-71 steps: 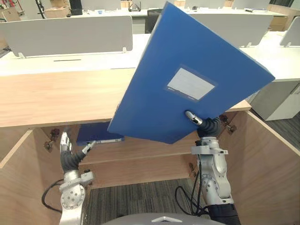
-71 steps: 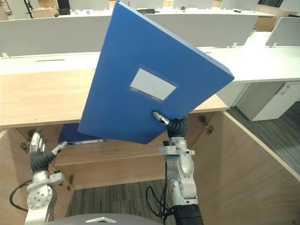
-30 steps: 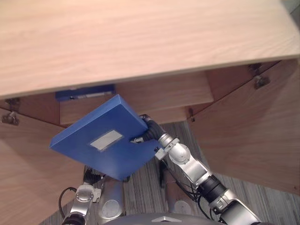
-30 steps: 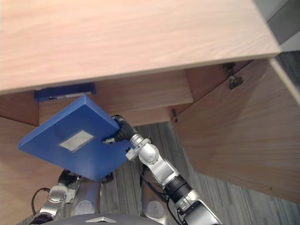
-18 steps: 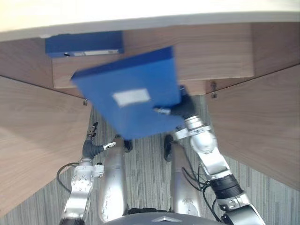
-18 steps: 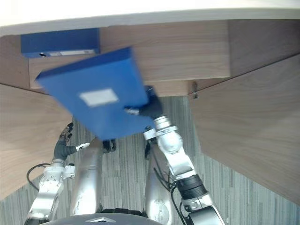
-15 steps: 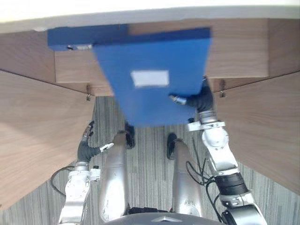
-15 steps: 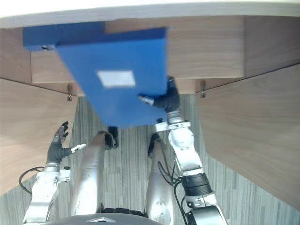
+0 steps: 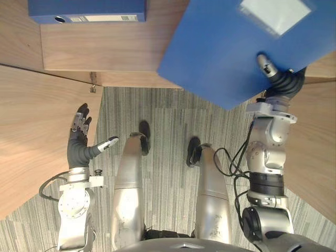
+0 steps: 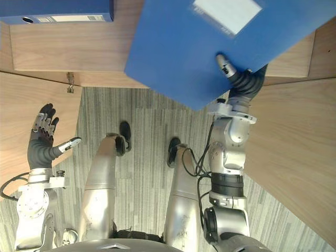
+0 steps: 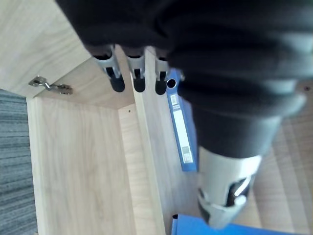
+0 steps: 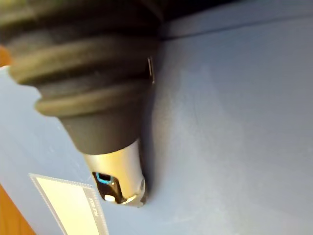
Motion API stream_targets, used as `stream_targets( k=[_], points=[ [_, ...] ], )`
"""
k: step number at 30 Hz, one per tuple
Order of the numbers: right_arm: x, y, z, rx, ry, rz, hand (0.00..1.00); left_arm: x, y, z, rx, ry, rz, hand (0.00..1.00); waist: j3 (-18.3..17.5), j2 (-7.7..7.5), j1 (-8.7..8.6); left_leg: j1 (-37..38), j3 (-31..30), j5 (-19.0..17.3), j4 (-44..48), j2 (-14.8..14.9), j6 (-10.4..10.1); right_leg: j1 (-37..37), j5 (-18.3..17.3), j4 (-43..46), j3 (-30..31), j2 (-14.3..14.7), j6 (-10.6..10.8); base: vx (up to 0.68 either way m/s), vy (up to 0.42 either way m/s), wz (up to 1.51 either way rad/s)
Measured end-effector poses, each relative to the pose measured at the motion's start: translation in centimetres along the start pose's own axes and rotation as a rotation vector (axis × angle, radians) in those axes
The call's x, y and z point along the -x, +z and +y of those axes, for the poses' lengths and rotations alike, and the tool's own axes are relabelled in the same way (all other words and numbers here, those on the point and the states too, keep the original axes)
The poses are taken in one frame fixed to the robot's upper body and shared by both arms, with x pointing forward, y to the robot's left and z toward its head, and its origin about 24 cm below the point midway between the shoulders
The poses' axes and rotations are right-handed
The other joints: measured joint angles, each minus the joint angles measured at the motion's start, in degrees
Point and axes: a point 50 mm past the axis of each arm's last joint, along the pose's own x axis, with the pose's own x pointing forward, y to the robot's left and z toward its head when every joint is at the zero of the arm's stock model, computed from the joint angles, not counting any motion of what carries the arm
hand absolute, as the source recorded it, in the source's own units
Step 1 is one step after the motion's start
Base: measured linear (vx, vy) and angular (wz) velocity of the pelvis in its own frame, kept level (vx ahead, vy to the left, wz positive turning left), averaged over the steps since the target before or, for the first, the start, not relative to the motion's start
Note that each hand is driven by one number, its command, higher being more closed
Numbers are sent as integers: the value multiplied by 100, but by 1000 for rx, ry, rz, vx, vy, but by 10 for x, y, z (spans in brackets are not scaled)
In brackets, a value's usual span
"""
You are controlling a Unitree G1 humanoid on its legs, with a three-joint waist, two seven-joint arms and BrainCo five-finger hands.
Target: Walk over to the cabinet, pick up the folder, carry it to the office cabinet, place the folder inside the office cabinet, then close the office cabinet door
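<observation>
My right hand [image 9: 283, 84] holds a large blue folder [image 9: 226, 47] with a white label up at the top right, in front of the open wooden cabinet. The thumb [image 12: 117, 181] presses on the folder's front face [image 12: 234, 122]; the fingers are hidden behind it. The folder is tilted, its lower corner hanging over the floor. At the lower left my left hand [image 9: 79, 149] is open with fingers spread, beside the left door and touching nothing. In the left wrist view its fingers [image 11: 133, 68] are straight.
A second blue folder [image 9: 86, 9] lies on the cabinet shelf [image 9: 105, 50] at the top left, its spine [image 11: 182, 127] facing out. The left door [image 9: 31, 147] and right door [image 9: 317, 163] stand open on both sides. Grey carpet [image 9: 168, 131] lies below.
The head views have tipped further down to the floor. The folder has swung to the right and down in my right hand. My left hand has moved down, fingers spread.
</observation>
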Motion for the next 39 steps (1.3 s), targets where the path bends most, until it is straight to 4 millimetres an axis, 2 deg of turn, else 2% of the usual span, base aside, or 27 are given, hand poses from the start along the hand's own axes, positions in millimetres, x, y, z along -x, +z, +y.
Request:
stream_targets(
  k=[3,5,6,7,10,14,17,20,27,39],
  points=[
    [-15,-2,4,-76,-23,6,100,-12,-16,-9,70,5,22,0,-1,1,-23,-18,-33,5,10,39,-12,-5,2,-9,-18,49,-3,-30,-71,-3],
    [-26,-3,19,-156,-17,1,100,-35,-41,-30,126,7,93,0,-2,1,-49,-59,-54,9,39,74,-17,-32,6,4,-30,86,-9,-38,-61,-3],
    [-27,-3,24,-184,-15,0,100,-40,-47,-37,129,1,120,0,-3,-1,-60,-75,-54,9,42,76,-18,-52,6,10,-28,88,-9,-40,-52,-3],
    [-30,-3,33,-227,-9,-6,100,-42,-61,-46,123,-6,182,0,-3,-1,-87,-99,-50,11,50,76,-18,-85,6,20,-20,90,-9,-32,-46,-4],
    [-38,-9,44,-309,-65,11,100,-38,-97,-54,122,24,360,0,-6,-5,-187,-124,-77,11,73,117,-18,-91,9,15,-39,130,-11,-22,-51,-4],
    [-39,-19,37,-362,-158,52,100,-41,-99,-53,121,67,368,0,-12,-9,-171,-102,-108,34,57,138,-55,-74,20,14,-76,142,-30,-33,-56,0],
    [-43,-30,40,-407,-201,108,100,-56,-111,-47,99,127,413,0,-13,-10,-256,-75,-105,128,-40,158,-56,-68,103,-49,-105,156,-79,-52,-49,-2],
    [-48,-35,42,-439,-219,134,100,-58,-111,-45,92,146,415,0,-21,-19,-267,-45,-107,182,-95,235,-75,-47,200,-138,-104,240,-105,-75,-56,-11],
    [-55,-38,47,-559,-271,178,100,-54,-121,-47,106,151,470,0,-39,-20,-296,71,-108,402,-392,238,-95,30,385,-367,-150,263,-154,-51,-39,0],
    [-70,-32,79,-651,-218,211,100,-49,-130,-48,105,167,527,0,-39,-21,-280,116,-103,725,-818,277,-101,41,693,-745,-204,332,-206,-39,-21,-1]
  ],
)
